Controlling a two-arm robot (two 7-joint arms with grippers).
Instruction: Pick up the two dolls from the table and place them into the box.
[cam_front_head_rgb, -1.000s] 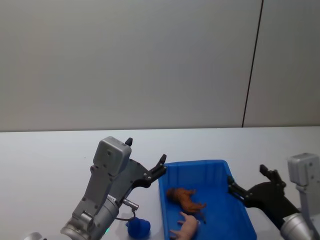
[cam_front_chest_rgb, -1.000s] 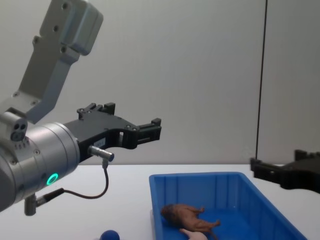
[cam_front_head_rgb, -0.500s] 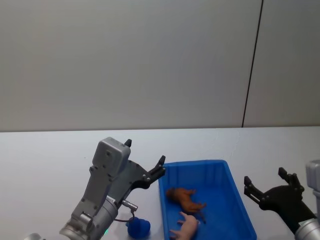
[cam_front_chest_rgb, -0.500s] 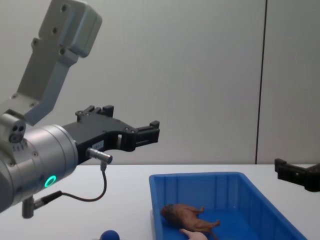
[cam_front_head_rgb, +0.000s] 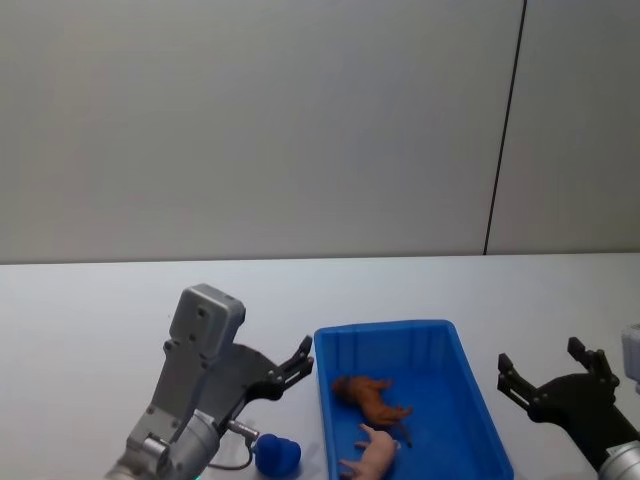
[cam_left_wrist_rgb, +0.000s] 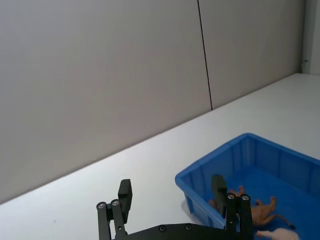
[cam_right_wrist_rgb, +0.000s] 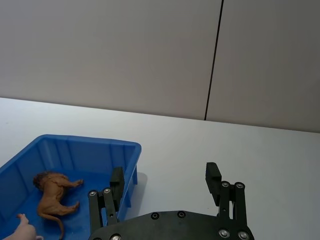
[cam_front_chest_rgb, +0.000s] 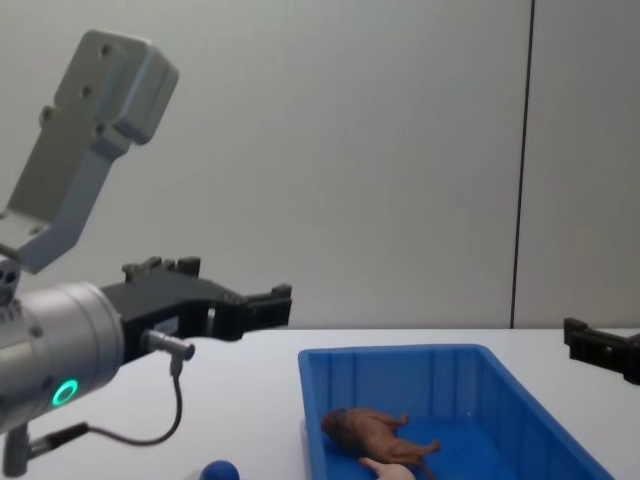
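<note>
hovering spread and empty just left of the box (cam_front_head_rgb: 385, 327), the left gripper (cam_front_head_rgb: 291, 367) likely lines up on the blue doll (cam_front_head_rgb: 277, 455) lying near it on the table (cam_front_head_rgb: 80, 320); the brown doll (cam_front_head_rgb: 372, 397) lies inside the box. the right gripper (cam_front_head_rgb: 541, 360), spread and empty, idles right of it.

— How is the scene lit?
— Softly and evenly. The grey wall (cam_front_head_rgb: 250, 130) and the white table (cam_front_head_rgb: 90, 310) look uniformly bright; where the light comes from cannot be told.
— Any shadows?
— Faint ones. In the right wrist view a pale smudge lies on the table just beside the right wall of the blue box (cam_right_wrist_rgb: 90, 140), and its inner walls carry soft shade.
— And the darker parts?
— The black left gripper (cam_left_wrist_rgb: 171, 192) stands dark against the table, while a small green lamp (cam_front_chest_rgb: 65, 392) glows on the silver wrist housing (cam_front_chest_rgb: 60, 335).
</note>
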